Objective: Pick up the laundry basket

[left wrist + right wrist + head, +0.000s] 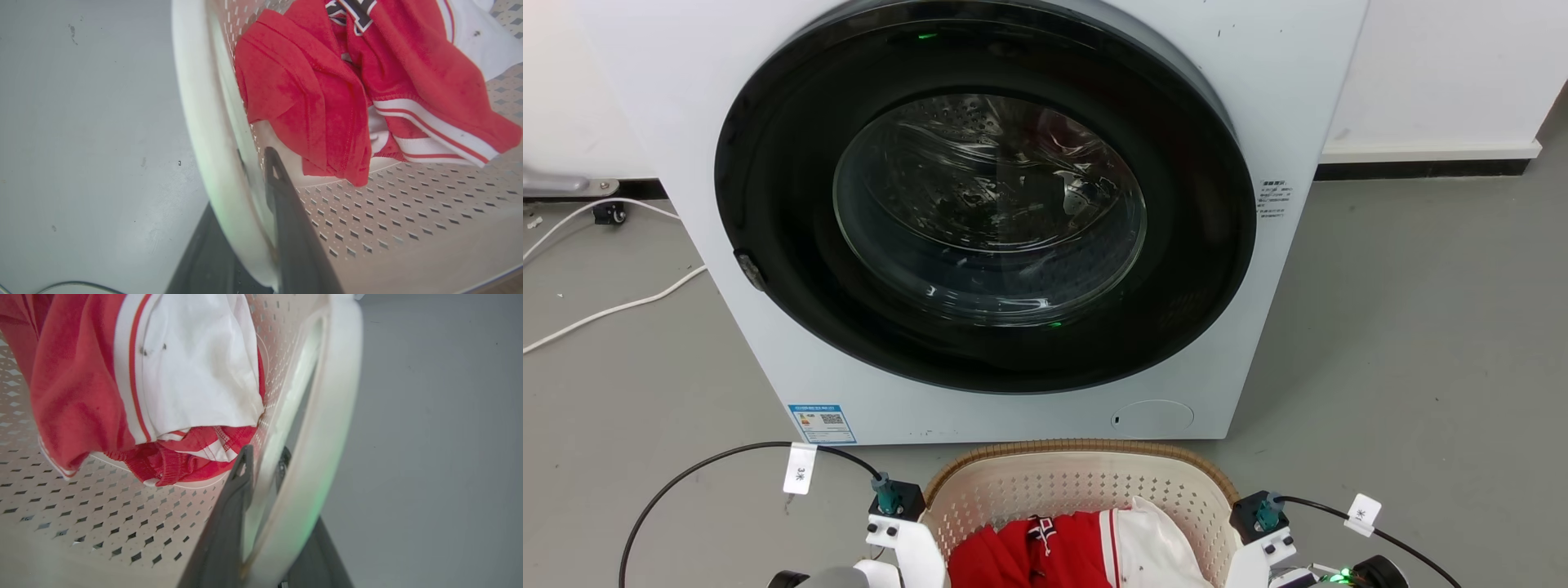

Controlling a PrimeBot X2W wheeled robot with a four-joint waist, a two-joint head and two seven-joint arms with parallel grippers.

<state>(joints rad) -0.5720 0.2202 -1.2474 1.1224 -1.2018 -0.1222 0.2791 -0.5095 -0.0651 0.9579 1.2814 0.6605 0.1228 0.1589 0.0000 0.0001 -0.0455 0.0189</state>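
Note:
The laundry basket (1078, 449), cream perforated plastic with a brown woven rim, stands on the floor just in front of the washing machine, at the bottom of the head view. Red clothes (1029, 555) and a white garment (1156, 547) lie inside it. My left gripper (255, 159) straddles the basket's left loop handle (204, 122), one dark finger (286, 220) inside the wall and one outside, shut on it. My right gripper (264, 457) grips the right handle (327, 416) the same way. Both wrists (894, 510) (1262, 518) flank the basket.
A white front-loading washing machine (1298, 82) with a shut round dark door (984, 204) rises right behind the basket. White cables (605, 310) run over the grey floor at the left. Black cables (686, 474) loop from my wrists. Open floor lies on both sides.

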